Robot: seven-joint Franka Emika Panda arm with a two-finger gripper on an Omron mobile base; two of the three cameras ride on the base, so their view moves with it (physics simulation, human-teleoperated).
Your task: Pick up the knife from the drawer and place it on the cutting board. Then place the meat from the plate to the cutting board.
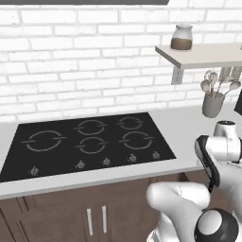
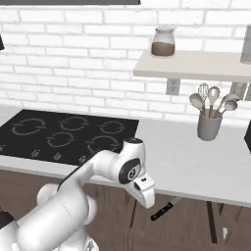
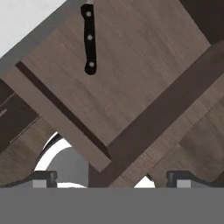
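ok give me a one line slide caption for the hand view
Open gripper looks down into the pulled-out wooden drawer, where the black-handled knife lies near its far edge.

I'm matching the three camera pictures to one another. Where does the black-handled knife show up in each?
Left base view: I can't find it here.
Right base view: black-handled knife lies low, right of centre, beneath the pale grey countertop edge, inside the open drawer.
Hand view: knife handle at top, left of centre, on the brown wooden drawer floor.
Shared landmark: that countertop, top left in the hand view.
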